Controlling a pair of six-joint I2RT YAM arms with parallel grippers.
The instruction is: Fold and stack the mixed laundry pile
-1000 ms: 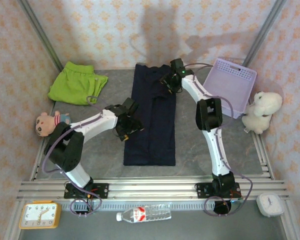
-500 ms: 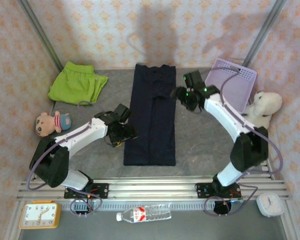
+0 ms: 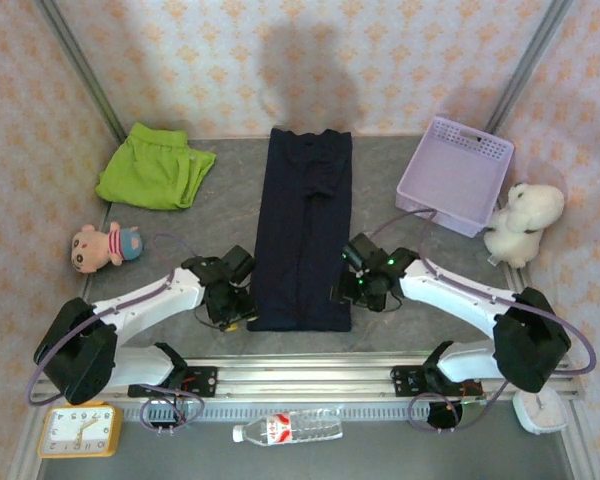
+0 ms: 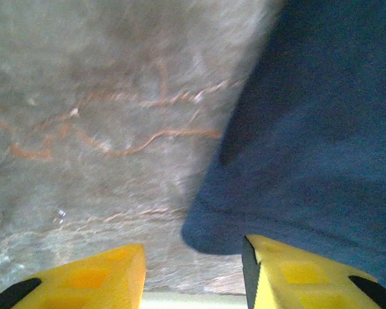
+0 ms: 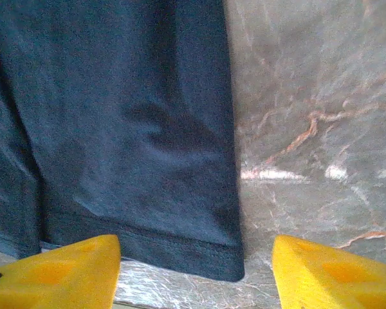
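Observation:
A long dark navy garment lies flat down the middle of the table, its hems toward the arms. The lime-green garment sits bunched at the back left. My left gripper is low at the navy garment's near left corner. In the left wrist view the left gripper is open, and the navy corner lies just ahead of the gap, against the right finger. My right gripper is at the near right corner. In its wrist view the right gripper is wide open, straddling the hem corner.
A lavender basket stands at the back right with a white plush toy beside it. A small doll lies at the left edge. An orange clock and a water bottle sit in front of the rail.
Both arms came down to the near end of the navy garment, the right one from its far end and the left one from its left side. The left jaws have narrowed.

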